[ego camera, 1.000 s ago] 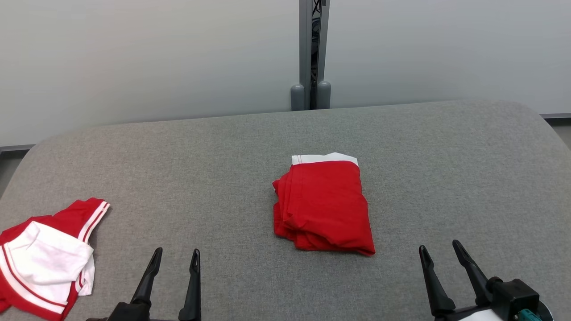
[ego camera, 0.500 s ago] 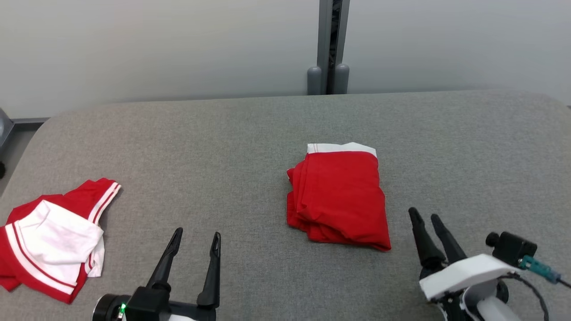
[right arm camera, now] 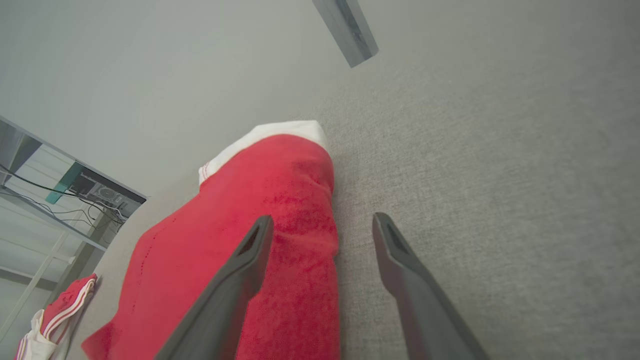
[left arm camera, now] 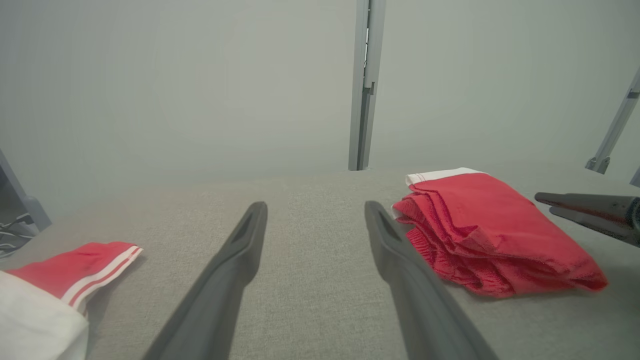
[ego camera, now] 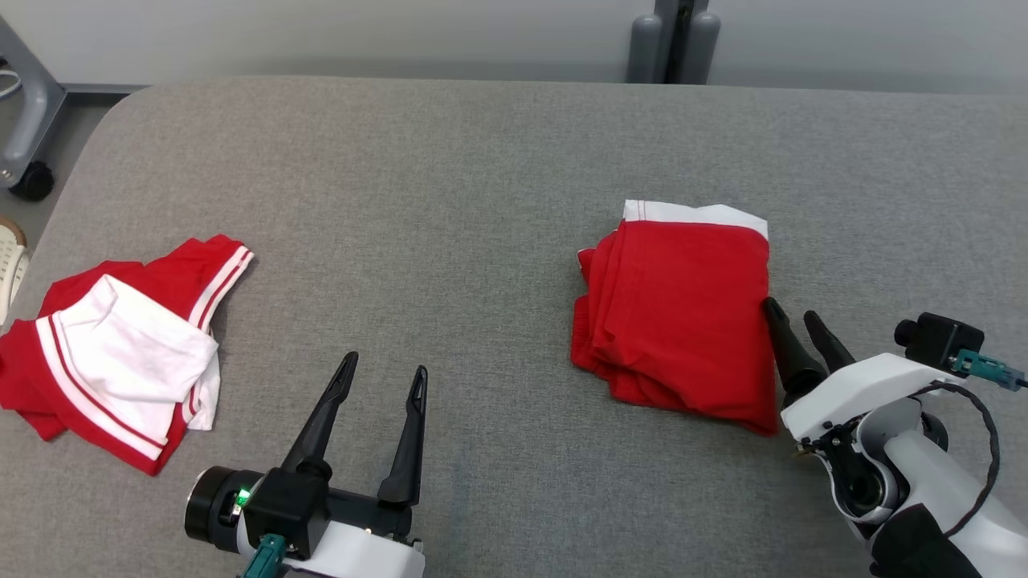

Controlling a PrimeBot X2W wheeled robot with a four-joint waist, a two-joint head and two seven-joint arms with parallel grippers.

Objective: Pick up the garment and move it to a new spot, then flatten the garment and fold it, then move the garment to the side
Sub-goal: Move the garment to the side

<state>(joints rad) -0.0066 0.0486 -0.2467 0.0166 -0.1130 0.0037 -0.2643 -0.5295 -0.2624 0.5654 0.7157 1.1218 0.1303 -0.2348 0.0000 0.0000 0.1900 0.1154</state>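
Note:
The garment (ego camera: 679,313) is red with a white band at its far edge, folded into a thick rectangle on the grey table (ego camera: 450,177). My right gripper (ego camera: 791,313) is open at the garment's right edge, one finger over the red cloth, the other over bare table. In the right wrist view the garment (right arm camera: 240,250) lies under the left finger of that gripper (right arm camera: 322,225). My left gripper (ego camera: 384,371) stands open near the front, empty, well left of the garment. The left wrist view shows the garment (left arm camera: 495,232) to the right of the open left gripper (left arm camera: 315,212).
A second red and white garment (ego camera: 120,353) lies crumpled at the table's left side, also seen as a garment (left arm camera: 65,280) in the left wrist view. A grey post (ego camera: 675,36) stands behind the table. A wheeled frame (ego camera: 28,112) and a shoe (ego camera: 10,261) are at far left.
The head camera has tilted down and turned. My right gripper has advanced to the folded garment's right edge. The left gripper has come further forward. Both stay open.

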